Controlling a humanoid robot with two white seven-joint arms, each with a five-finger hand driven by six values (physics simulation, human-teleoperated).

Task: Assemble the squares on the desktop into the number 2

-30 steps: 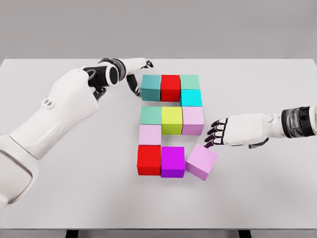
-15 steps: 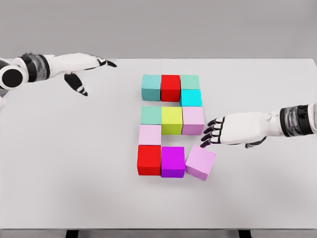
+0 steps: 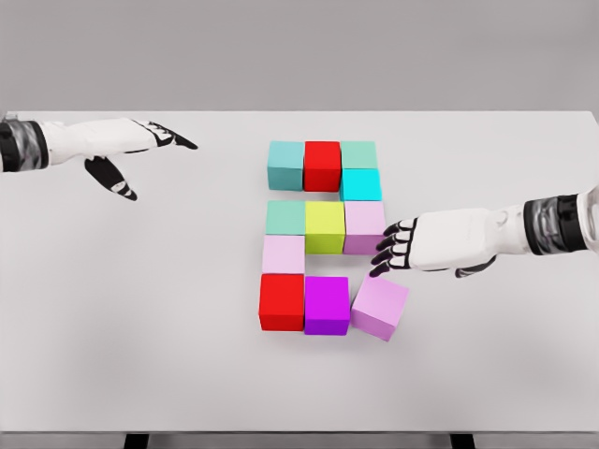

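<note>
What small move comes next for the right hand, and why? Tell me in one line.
Probably lower the right hand onto the crooked pink block and turn it square against the purple block. The pink block sits tilted at the end of the bottom row, and the open hand hovers just above it.

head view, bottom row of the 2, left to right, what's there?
red cube → magenta cube → light pink cube, rotated out of line with a gap to the magenta one. Right hand hovers just above and right of it.

Coloured squares [image 3: 325, 227], bottom-right pink one [image 3: 380, 308] askew
</note>
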